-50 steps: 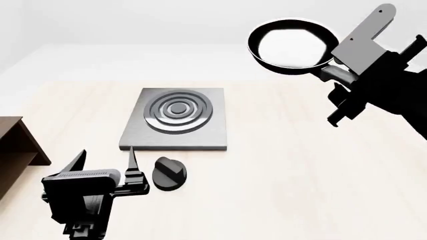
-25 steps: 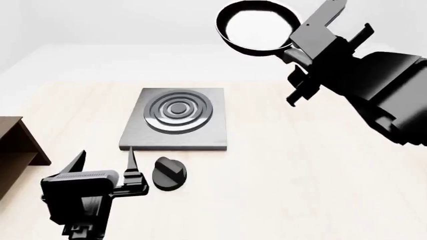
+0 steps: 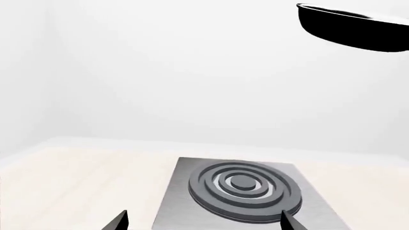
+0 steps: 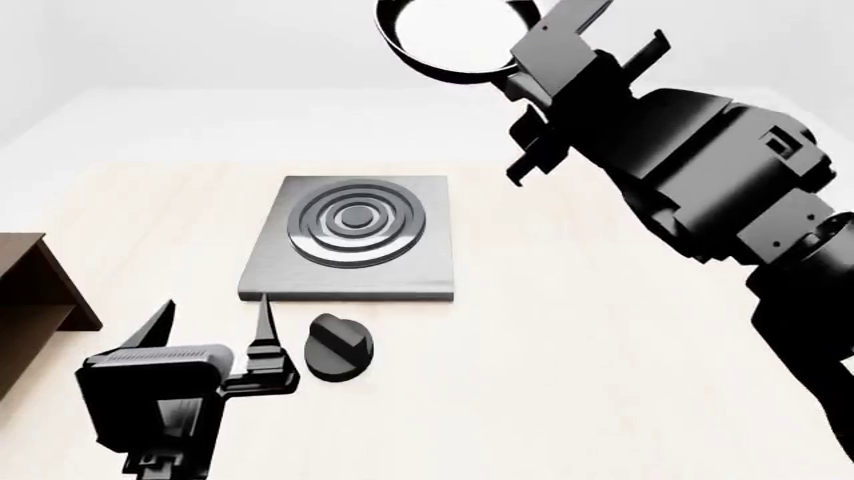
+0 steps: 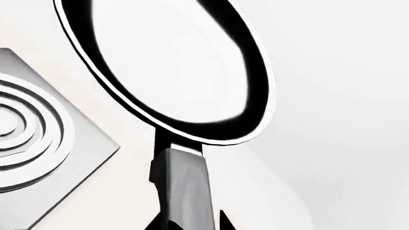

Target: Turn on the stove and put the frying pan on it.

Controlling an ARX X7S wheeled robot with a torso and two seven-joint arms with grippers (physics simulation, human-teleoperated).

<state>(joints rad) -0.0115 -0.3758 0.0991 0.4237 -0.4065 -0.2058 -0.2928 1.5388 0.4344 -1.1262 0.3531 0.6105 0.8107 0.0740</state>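
**Watcher:** Where's the frying pan (image 4: pixel 447 35)?

**Me:** High in the air, my right claw (image 4: pixel 523 72) clamped on its handle (image 5: pixel 182 184). It hangs beyond the far edge of the stove (image 4: pixel 354 240), well above it and slightly to my right.

**Watcher:** How do you set it down well?

**Me:** I'd bring it toward me until the bowl sits over the burner rings (image 4: pixel 355 221), level it, then lower straight down so the base lands centred. It looks about as wide as the rings, so there's little slack.

**Watcher:** And the heat?

**Me:** The knob (image 4: pixel 338 346) lies on the table (image 4: pixel 601 340) just in front of the slab. My left claw (image 4: pixel 214 335) hovers beside it, fingers apart, touching nothing. I can't tell whether the knob is turned.

**Watcher:** Anything in the way?

**Me:** No. The wooden shelf (image 4: pixel 34 290) stands at my far left, well apart.
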